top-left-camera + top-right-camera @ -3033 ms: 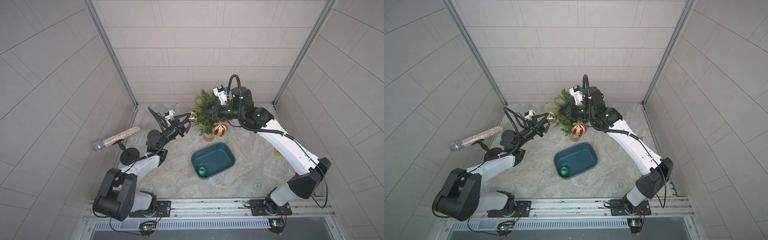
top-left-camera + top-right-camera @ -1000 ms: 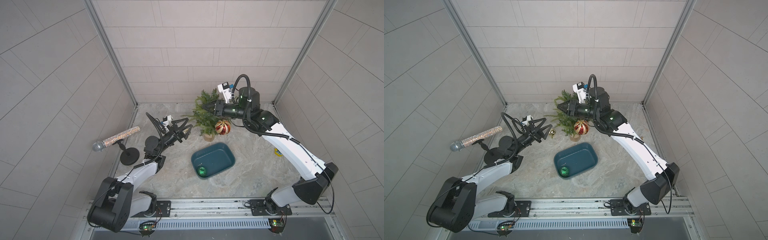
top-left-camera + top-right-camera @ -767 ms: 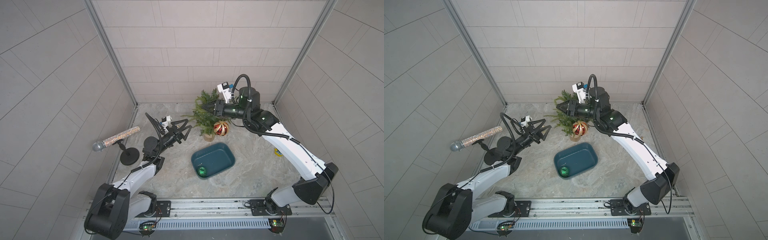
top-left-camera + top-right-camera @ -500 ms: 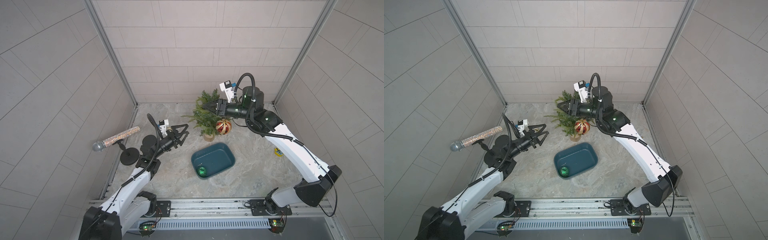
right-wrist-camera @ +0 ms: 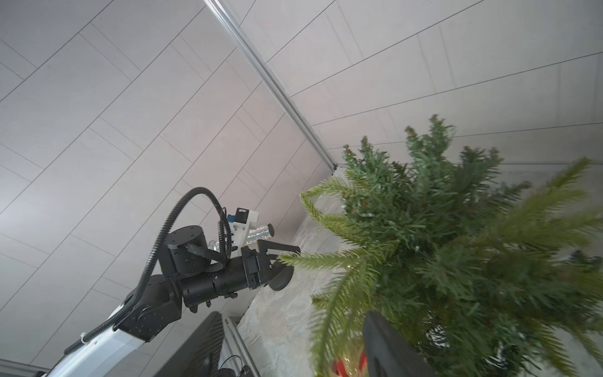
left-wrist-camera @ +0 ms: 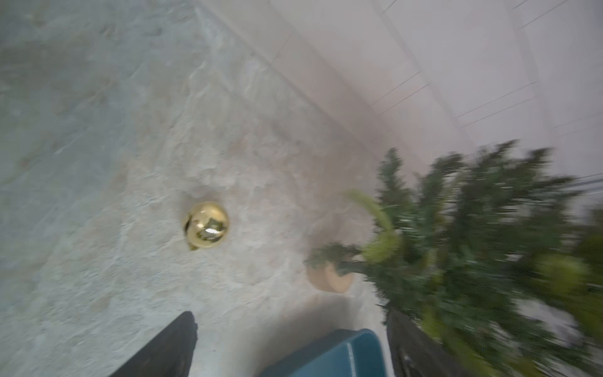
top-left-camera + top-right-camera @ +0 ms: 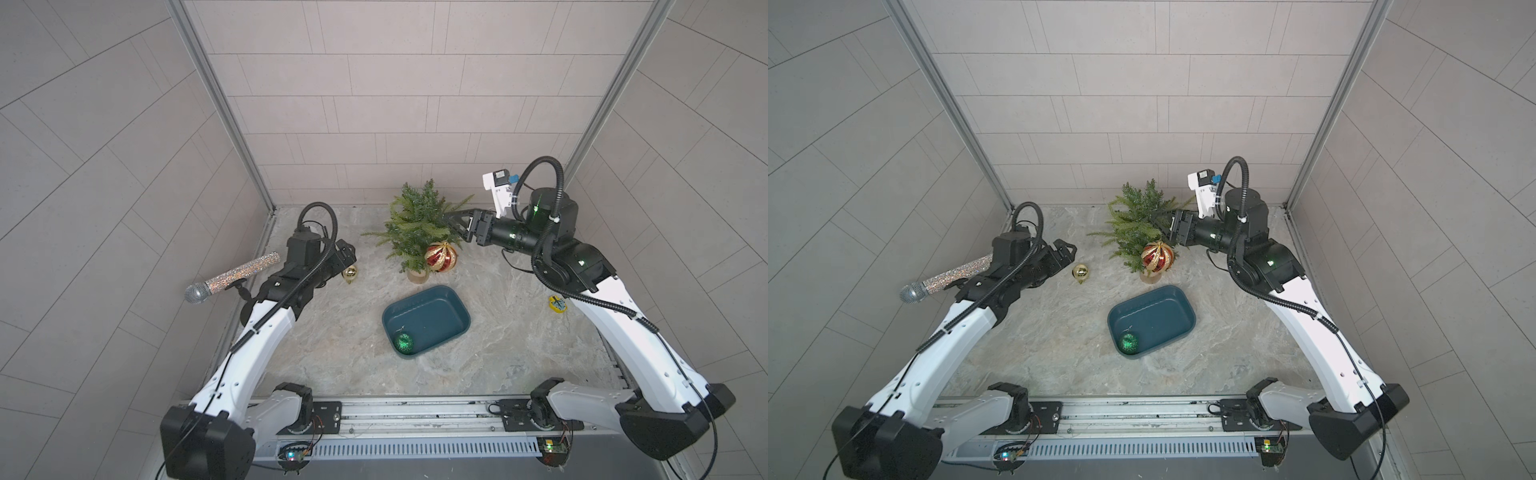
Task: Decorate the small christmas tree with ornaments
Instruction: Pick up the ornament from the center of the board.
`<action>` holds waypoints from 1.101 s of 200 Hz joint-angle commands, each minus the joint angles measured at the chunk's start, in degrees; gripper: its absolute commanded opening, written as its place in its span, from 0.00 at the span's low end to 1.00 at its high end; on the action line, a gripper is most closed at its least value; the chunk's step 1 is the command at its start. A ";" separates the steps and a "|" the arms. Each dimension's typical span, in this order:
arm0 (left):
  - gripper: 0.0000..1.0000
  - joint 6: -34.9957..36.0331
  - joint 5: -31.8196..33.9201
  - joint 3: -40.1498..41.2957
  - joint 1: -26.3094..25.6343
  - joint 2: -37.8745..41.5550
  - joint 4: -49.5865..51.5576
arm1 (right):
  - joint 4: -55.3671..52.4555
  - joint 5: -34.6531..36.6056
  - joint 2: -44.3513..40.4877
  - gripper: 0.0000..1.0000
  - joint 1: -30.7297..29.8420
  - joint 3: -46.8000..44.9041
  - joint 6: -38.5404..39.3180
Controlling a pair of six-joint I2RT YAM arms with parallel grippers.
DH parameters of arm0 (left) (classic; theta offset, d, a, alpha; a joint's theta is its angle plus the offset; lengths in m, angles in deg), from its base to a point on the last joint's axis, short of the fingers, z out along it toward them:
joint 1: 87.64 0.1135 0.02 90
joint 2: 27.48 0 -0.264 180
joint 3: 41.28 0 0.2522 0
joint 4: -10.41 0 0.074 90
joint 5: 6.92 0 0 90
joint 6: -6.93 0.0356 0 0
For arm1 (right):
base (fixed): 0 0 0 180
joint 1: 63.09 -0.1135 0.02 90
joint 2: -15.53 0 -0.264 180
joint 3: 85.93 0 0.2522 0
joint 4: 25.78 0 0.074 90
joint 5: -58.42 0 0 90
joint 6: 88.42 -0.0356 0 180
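The small tree (image 7: pixel 415 220) stands upright on its pale wooden stump (image 7: pixel 417 276) near the back wall, about midway across the marbled surface (image 7: pixel 332 353). A red-and-gold striped ball (image 7: pixel 441 257) hangs among its lower branches on the side facing the right arm, just above the stump.

The right hand (image 7: pixel 453 220) reaches in level from that side, with its fingertips at the outer needles. In the right wrist view its two dark fingers (image 5: pixel 385 342) stand well apart, with green sprigs and a sliver of the red-and-gold ball showing between them. It is open and clamps nothing.

The shiny gold ball (image 7: pixel 1080 272) lies on the bare surface between the tree and the left arm, clear of the branches. The left hand (image 7: pixel 1065 249) sits just beside it, toward the left wall, and does not touch it. Its fingers are spread wide and it holds nothing. The left wrist view is blurred, but it shows the gold ball lying alone, apart from the stump.

In front of the tree sits a teal tub (image 7: pixel 440 316). The green glitter ball (image 7: pixel 404 343) rests inside it, in the near corner on the left arm's side.

A glittery microphone (image 7: pixel 232 278) on a stand is at the left edge. A small yellow item (image 7: pixel 557 302) lies near the right wall.
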 commanded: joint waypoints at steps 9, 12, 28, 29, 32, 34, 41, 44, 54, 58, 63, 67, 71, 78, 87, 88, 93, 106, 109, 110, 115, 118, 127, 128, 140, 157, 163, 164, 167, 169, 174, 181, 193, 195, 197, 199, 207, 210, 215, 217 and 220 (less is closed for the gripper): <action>0.93 4.96 4.42 -0.90 0.23 -5.21 5.37 | -2.43 3.38 -4.37 0.71 3.05 -3.83 3.24; 0.93 5.18 4.38 -1.02 0.23 -5.86 5.39 | -2.42 3.44 -4.78 0.71 3.52 -4.36 3.19; 0.92 6.04 4.50 -1.62 0.17 -9.07 5.72 | -2.35 3.46 -6.73 0.71 5.99 -7.59 2.80; 0.92 6.13 4.58 -1.61 0.16 -9.30 5.72 | -2.34 3.46 -6.83 0.70 6.11 -7.69 2.80; 0.92 6.31 4.65 -1.75 0.19 -9.79 5.68 | -2.37 3.46 -7.14 0.71 6.48 -8.28 2.69; 0.92 6.49 4.79 -1.88 0.16 -10.22 5.69 | -2.42 3.46 -7.29 0.71 6.69 -8.66 2.66; 0.92 7.06 5.36 -2.47 0.12 -11.41 5.72 | -2.32 3.41 -7.96 0.70 7.46 -9.97 2.52; 0.92 7.24 5.59 -2.63 0.14 -12.16 5.72 | -2.34 3.38 -8.24 0.70 7.72 -10.51 2.53; 0.92 7.90 5.72 -3.63 0.15 -14.28 5.68 | -2.41 3.63 -9.04 0.70 8.22 -12.10 2.59; 0.92 8.18 5.69 -4.19 0.08 -15.21 5.72 | -2.39 3.70 -9.31 0.70 8.42 -12.67 2.70; 0.92 8.37 5.48 -4.84 0.04 -16.60 5.77 | -2.43 3.73 -9.69 0.70 8.62 -13.38 2.65; 0.92 8.61 5.31 -5.45 0.09 -17.63 5.93 | -2.47 3.73 -9.93 0.70 8.81 -13.92 2.67; 0.92 8.87 5.12 -6.21 0.05 -18.80 6.25 | -2.52 3.66 -10.04 0.70 8.99 -14.44 2.71; 0.92 9.39 5.08 -7.50 0.06 -20.82 6.94 | -2.60 3.64 -10.42 0.70 9.34 -15.16 2.67; 0.92 9.97 5.31 -9.07 0.05 -23.49 7.45 | -2.61 3.54 -10.80 0.70 9.70 -16.05 2.71; 0.92 10.03 5.34 -9.25 0.05 -23.80 7.51 | -2.65 3.50 -10.84 0.70 9.72 -16.14 2.71; 0.92 10.30 5.61 -9.96 0.01 -25.17 7.73 | -2.77 3.48 -11.01 0.70 9.87 -16.42 2.71; 0.91 10.79 6.40 -11.90 -0.04 -28.44 8.25 | -3.11 3.46 -11.35 0.70 10.31 -17.38 2.80; 0.92 10.86 6.64 -12.25 -0.03 -29.09 8.40 | -3.21 3.45 -11.41 0.70 10.42 -17.52 2.87; 0.92 10.87 6.71 -12.42 0.01 -29.32 8.38 | -3.26 3.46 -11.45 0.70 10.44 -17.58 2.88; 0.91 11.04 6.86 -13.01 0.00 -30.38 8.44 | -3.43 3.39 -11.53 0.70 10.65 -17.84 2.93; 0.91 11.12 7.00 -13.30 0.05 -31.00 8.37 | -3.52 3.38 -11.58 0.70 10.77 -18.04 3.01; 0.92 11.15 7.21 -14.28 0.01 -32.71 8.58 | -3.66 3.31 -11.79 0.70 11.13 -18.54 3.02; 0.92 11.15 7.21 -14.40 -0.01 -32.98 8.60 | -3.66 3.34 -11.82 0.70 11.18 -18.57 3.08; 0.92 11.24 7.09 -15.41 0.03 -34.86 8.45 | -3.75 3.02 -11.93 0.69 11.65 -19.10 3.15; 0.92 11.32 7.59 -16.79 0.01 -37.44 8.65 | -3.84 2.68 -11.89 0.69 12.27 -19.56 3.26; 0.92 11.37 7.73 -17.19 0.01 -38.14 8.70 | -3.84 2.63 -11.80 0.69 12.36 -19.63 3.47; 0.92 11.39 7.82 -17.26 -0.01 -38.24 8.75 | -3.84 2.65 -11.78 0.69 12.33 -19.64 3.49; 0.92 11.41 7.94 -17.51 0.04 -38.54 8.84 | -3.84 2.61 -11.80 0.69 12.35 -19.72 3.57; 0.92 11.37 7.96 -17.62 -0.01 -38.81 8.81 | -3.84 2.61 -11.77 0.69 12.38 -19.74 3.58; 0.92 11.37 8.14 -17.79 0.01 -39.32 8.85 | -3.84 2.65 -11.72 0.69 12.47 -19.74 3.65; 0.92 11.41 8.33 -18.15 -0.01 -39.97 8.75 | -3.85 2.69 -11.66 0.69 12.48 -19.83 3.77; 0.91 11.33 8.40 -18.80 0.14 -41.23 8.50 | -3.84 2.77 -11.60 0.69 12.57 -19.96 4.02; 0.91 11.33 8.43 -18.95 0.14 -41.53 8.53 | -3.84 2.76 -11.54 0.69 12.63 -19.99 3.96; 0.91 11.37 8.26 -18.99 0.15 -41.80 8.47 | -3.84 2.76 -11.49 0.69 12.64 -19.98 3.97; 0.90 11.38 8.20 -19.20 0.10 -42.07 8.52 | -3.84 2.78 -11.47 0.69 12.63 -19.95 4.01; 0.88 11.31 7.72 -20.04 0.14 -42.99 8.62 | -3.84 2.68 -11.30 0.69 12.60 -20.00 4.11; 0.88 11.32 7.44 -20.31 0.10 -43.39 8.68 | -3.84 2.67 -11.24 0.69 12.63 -20.08 4.04; 0.86 11.32 7.16 -20.71 0.14 -43.89 8.76 | -3.84 2.67 -11.21 0.69 12.72 -20.09 4.11; 0.86 11.32 7.09 -20.79 0.14 -44.08 8.81 | -3.84 2.63 -11.16 0.69 12.67 -20.09 4.09; 0.85 11.32 6.92 -20.98 0.13 -44.35 8.89 | -3.84 2.62 -11.26 0.69 12.72 -20.16 4.11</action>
